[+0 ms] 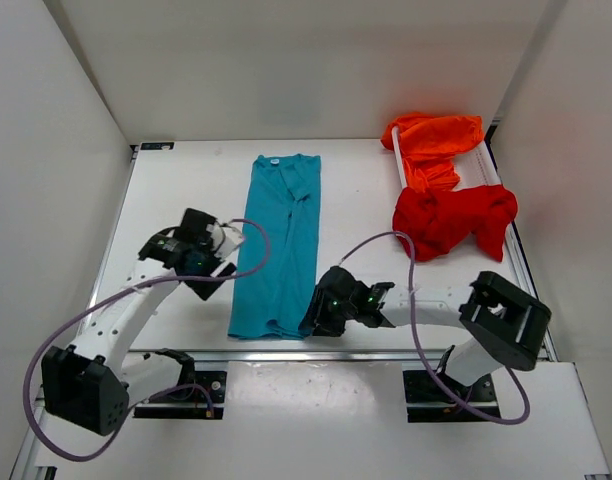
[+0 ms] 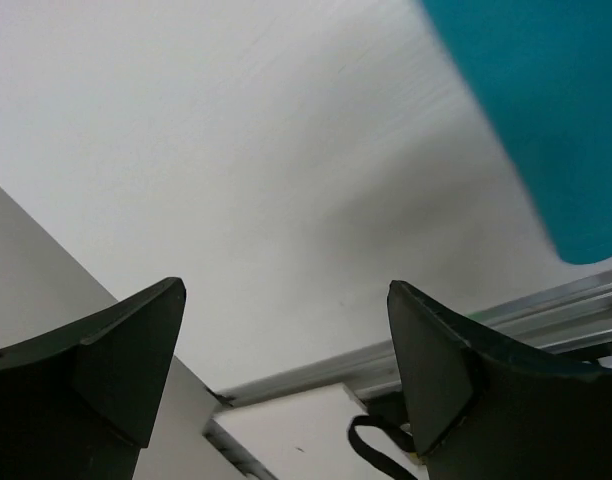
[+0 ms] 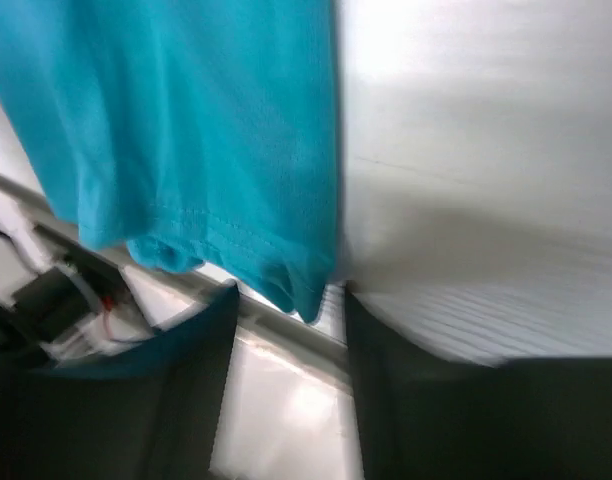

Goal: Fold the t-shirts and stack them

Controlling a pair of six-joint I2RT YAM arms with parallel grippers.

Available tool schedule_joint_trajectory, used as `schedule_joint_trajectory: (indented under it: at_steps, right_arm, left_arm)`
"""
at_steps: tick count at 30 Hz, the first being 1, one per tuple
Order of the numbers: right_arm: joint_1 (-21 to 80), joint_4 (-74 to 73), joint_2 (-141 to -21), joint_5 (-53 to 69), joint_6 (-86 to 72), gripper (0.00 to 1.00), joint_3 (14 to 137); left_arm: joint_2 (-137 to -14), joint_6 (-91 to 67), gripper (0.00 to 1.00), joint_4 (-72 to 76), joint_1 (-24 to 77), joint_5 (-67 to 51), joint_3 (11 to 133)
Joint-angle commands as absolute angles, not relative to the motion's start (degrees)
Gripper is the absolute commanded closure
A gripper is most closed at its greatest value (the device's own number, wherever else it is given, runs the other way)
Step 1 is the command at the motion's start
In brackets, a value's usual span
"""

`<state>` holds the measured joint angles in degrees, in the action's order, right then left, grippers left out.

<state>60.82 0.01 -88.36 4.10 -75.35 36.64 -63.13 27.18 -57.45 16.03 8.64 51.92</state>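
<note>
Blurring smears the right wrist view, and from above the right gripper [image 3: 286,300] hides the near right hem corner of the teal-blue t-shirt [image 1: 282,245]. Its jaws stand partly apart with that hem corner at their mouth; contact is unclear. The left gripper [image 2: 286,300] hangs wide open and empty, left of this shirt. Far beyond the right gripper lie the red t-shirt [image 1: 451,220] and the orange t-shirt [image 1: 431,135], the latter over a white basket [image 1: 486,166].

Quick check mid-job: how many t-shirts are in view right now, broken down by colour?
Teal-blue t-shirt: 1
Red t-shirt: 1
Orange t-shirt: 1
Total: 3
</note>
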Motion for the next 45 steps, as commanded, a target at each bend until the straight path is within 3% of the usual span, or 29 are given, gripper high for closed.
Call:
schedule_joint_trajectory:
  at_steps: [1,5,7,12,18,20,23,25,27,30,33,38,42,45]
  right_arm:
    - [59.95,-8.7,-84.12,-1.93,-58.2,0.44,35.42]
    - [58.71,-11.5,-78.24,-1.14,-53.88,0.43,34.81]
    - [59.15,-12.3,-74.81,-1.4,-52.56,0.43,33.32]
    - [58.01,-12.3,-62.61,-0.7,-51.16,0.42,27.35]
    - [53.27,-13.54,-57.22,2.28,-47.12,0.43,25.05]
    - [51.51,-13.36,-57.39,3.5,-46.76,0.43,25.22]
    - [50.63,-13.71,-59.84,3.96,-43.09,0.43,28.73]
    - [50.98,-16.68,-62.03,3.7,-40.71,0.43,31.53]
    - [50.54,-18.27,-64.15,4.13,-37.98,0.44,33.74]
    - [50.28,-17.67,-66.79,5.44,-34.98,0.44,35.16]
    - [48.7,-17.57,-70.3,9.3,-34.89,0.44,35.42]
    - [48.51,-17.23,-73.56,10.55,-34.46,0.43,37.0]
    - [48.52,-18.01,-74.79,11.68,-34.8,0.44,37.26]
    - [49.48,-17.93,-75.58,11.08,-34.1,0.43,37.79]
  left_arm:
    - [-64.77,31.18,0.07,-57.65,27.76,11.07,57.48]
    - [-64.7,41.46,0.1,-55.65,41.72,20.36,52.93]
    - [-61.71,50.49,0.1,-51.43,49.97,30.36,43.12]
    - [-51.88,71.58,0.11,-46.67,47.74,27.09,32.71]
    - [-36.85,92.53,0.11,-39.66,47.45,19.26,24.62]
    - [-36.56,92.91,0.11,-38.14,47.81,18.28,23.47]
    - [-50.22,75.94,0.12,-42.51,45.37,17.24,31.24]
    - [-58.39,62.45,0.11,-48.65,40.99,11.27,40.13]
    - [-64.14,50.23,0.12,-55.61,35.44,-3.61,51.28]
    - [-64.34,43.7,0.11,-56.52,24.21,-19.11,52.74]
    - [-60.56,42.54,0.09,-53.18,25.73,-23.12,47.66]
    - [-55.13,53.14,0.13,-53.43,27.95,-28.64,39.83]
    - [-41.96,72.1,0.13,-45.55,34.96,-20.59,29.83]
    - [-36.23,90.71,0.16,-47.35,32.8,-20.81,23.84]
